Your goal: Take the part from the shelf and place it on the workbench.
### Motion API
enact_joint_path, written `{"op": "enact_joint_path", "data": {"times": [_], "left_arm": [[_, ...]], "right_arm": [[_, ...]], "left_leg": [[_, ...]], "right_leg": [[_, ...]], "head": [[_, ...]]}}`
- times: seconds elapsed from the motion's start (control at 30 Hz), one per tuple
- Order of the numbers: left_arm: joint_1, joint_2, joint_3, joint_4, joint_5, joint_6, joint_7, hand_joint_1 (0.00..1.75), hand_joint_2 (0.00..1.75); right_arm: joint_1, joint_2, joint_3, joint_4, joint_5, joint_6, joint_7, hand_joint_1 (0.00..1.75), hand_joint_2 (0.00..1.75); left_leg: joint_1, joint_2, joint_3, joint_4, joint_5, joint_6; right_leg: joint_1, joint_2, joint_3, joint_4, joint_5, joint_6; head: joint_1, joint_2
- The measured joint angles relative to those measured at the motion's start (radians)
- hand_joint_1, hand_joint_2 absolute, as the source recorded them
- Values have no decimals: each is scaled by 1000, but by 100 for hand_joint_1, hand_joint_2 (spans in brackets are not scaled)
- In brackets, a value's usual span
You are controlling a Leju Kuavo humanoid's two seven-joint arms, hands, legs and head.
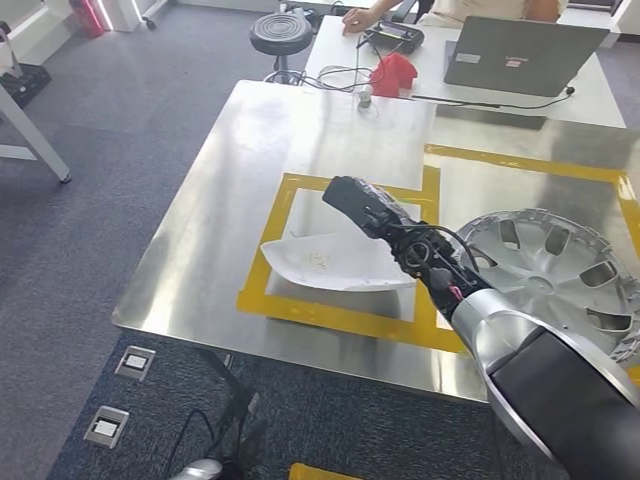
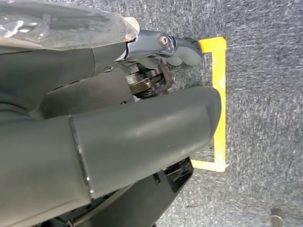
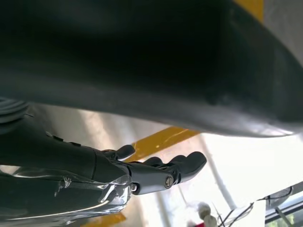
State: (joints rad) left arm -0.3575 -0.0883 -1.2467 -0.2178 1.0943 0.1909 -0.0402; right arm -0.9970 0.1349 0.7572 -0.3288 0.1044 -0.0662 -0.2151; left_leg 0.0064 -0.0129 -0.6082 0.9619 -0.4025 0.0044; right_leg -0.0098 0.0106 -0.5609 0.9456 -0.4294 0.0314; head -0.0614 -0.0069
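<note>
Resting on workbench (image 1: 226, 170): white part (image 1: 332, 264), right hand (image 1: 370, 212) above.

Right hand (image 3: 143, 172), fingers extended, over steel workbench (image 3: 93, 127) with yellow tape (image 3: 161, 139).

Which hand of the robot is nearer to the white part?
Right. The right hand reaches over the white part on the workbench; the left hand hangs above carpet.

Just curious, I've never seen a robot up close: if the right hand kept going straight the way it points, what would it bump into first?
Probably nothing nearby: the right hand points across bare steel workbench toward its far-left edge, though depth is unclear.
</note>
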Motion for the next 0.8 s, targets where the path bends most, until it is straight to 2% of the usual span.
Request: {"op": "enact_joint_path", "data": {"times": [0.3, 0.57, 0.8], "left_arm": [[9, 7, 0, 0, 1, -13, 16, 0, 0], [14, 13, 0, 0, 1, -15, 12, 0, 0], [15, 15, 0, 0, -1, -20, 10, 0, 0]], "right_arm": [[-97, -42, 14, -7, 65, -15, 44, 0, 0], [-128, -72, 27, -20, 96, -15, 73, 0, 0], [-146, -130, 36, -29, 119, -18, 97, 0, 0]], "left_leg": [[0, 0, 0, 0, 0, 0], [0, 0, 1, 0, 0, 0], [0, 0, 1, 0, 0, 0]], "right_leg": [[0, 0, 0, 0, 0, 0], [0, 0, 0, 0, 0, 0], [0, 0, 1, 0, 0, 0]], "head": [[0, 0], [0, 0], [0, 0]]}}
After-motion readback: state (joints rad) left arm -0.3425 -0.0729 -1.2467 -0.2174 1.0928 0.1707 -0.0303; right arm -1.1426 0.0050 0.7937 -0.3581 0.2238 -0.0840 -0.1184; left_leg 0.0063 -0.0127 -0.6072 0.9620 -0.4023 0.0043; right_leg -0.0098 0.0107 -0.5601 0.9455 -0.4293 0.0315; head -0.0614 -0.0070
